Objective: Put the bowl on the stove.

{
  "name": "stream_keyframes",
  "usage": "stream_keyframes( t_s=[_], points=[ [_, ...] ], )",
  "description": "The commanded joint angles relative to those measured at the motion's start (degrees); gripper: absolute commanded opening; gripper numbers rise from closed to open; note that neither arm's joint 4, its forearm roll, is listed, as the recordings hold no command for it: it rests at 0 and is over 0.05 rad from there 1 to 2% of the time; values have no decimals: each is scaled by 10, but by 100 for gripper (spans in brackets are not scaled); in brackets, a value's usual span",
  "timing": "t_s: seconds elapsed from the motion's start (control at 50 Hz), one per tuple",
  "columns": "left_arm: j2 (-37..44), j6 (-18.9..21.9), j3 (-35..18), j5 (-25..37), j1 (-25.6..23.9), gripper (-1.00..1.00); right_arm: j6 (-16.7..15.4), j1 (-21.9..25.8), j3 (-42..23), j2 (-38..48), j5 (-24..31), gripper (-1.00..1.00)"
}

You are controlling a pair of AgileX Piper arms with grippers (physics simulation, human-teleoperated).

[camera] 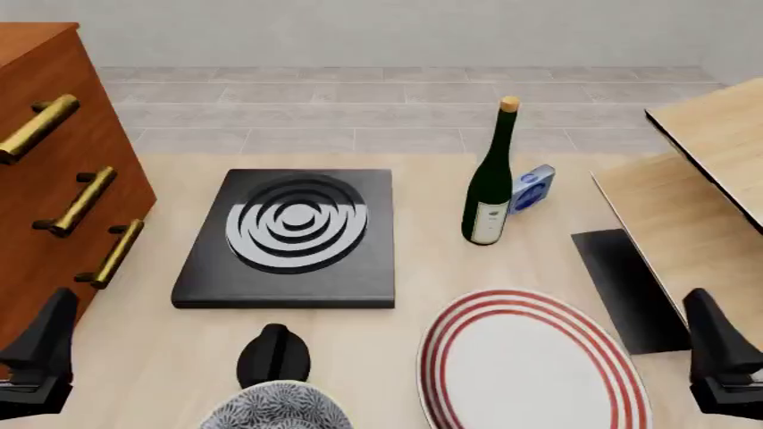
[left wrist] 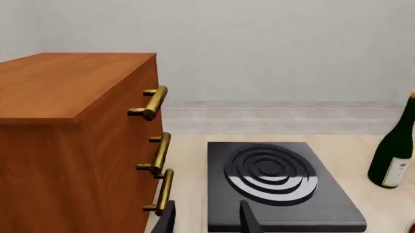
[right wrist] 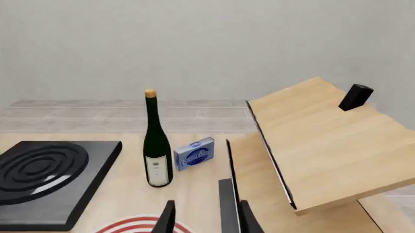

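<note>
starting out: my left gripper (camera: 36,357) and right gripper (camera: 721,362) hang released, holding nothing. bowl (camera: 277,407) sits at near edge, before the stove (camera: 292,239). next, i'd reach for its rim.

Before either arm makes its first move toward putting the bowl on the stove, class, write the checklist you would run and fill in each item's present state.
1. Bowl free of any end effector: ok, it sits alone at the near table edge, only partly in frame.
2. Stove top bare: ok, nothing rests on the ring burner.
3. Path from bowl to stove: not ok, the small black knob stands between them.
4. Left end effector open: ok, fingers apart with nothing between.
5. Right end effector open: ok, also holding nothing.
6. Wine bottle away from the stove: ok, upright to its right, with a gap.
</note>
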Motion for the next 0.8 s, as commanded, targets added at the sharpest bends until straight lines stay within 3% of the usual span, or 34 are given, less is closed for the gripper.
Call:
stream_keyframes(
  t_s=[0.02,0.08,0.44,0.8],
  points=[
    [0,-1,-4,-8,-3,100,0,0,-2,3,-1,100],
    [0,-14,-5,-2,0,100,0,0,-2,3,-1,100],
    [0,4,-4,-4,-1,100,0,0,-2,3,-1,100],
    [0,8,-88,157,-92,100,0,0,-2,3,-1,100]
  ],
)
